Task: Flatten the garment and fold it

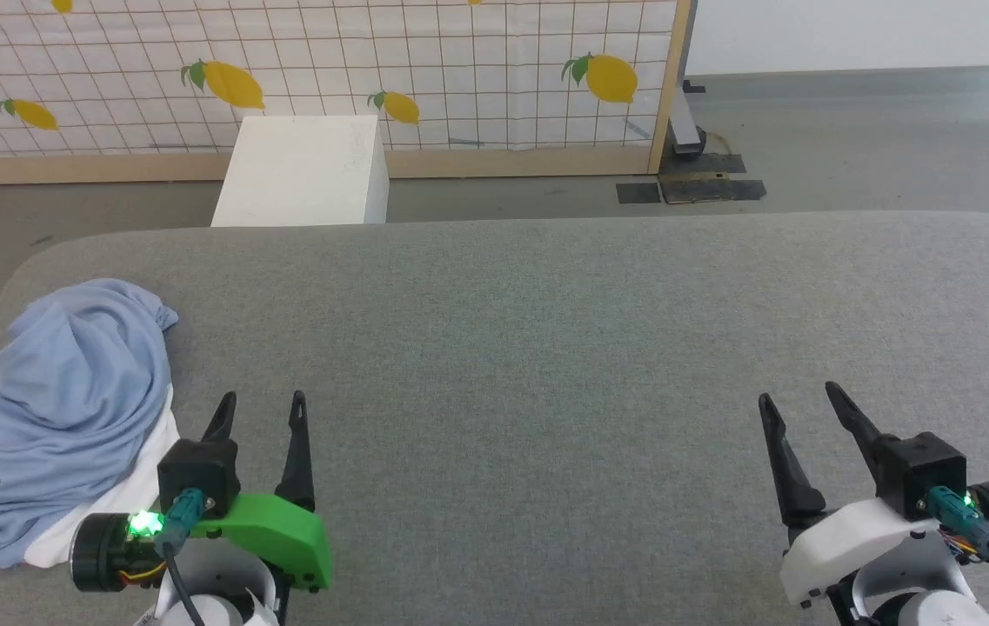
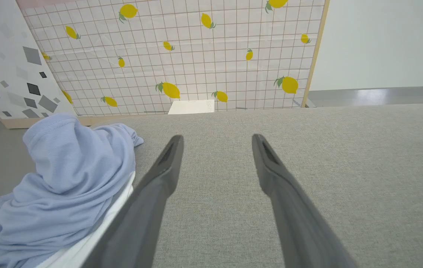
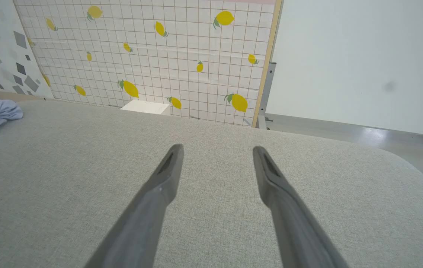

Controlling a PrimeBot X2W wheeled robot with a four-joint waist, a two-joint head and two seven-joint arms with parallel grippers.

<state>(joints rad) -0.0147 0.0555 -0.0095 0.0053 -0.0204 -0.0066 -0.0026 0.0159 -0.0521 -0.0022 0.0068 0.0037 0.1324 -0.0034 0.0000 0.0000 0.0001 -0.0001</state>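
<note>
Crumpled light blue garment (image 1: 68,391) heaped at the left end of a grey padded table (image 1: 546,348). The left gripper (image 1: 263,397) just beside it and the right gripper (image 1: 796,391) well apart both have fingers spread, holding nothing.

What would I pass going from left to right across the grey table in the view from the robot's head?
Crumpled blue shirt → left claw, on a green mount, open → right claw, on a white mount, open.
</note>
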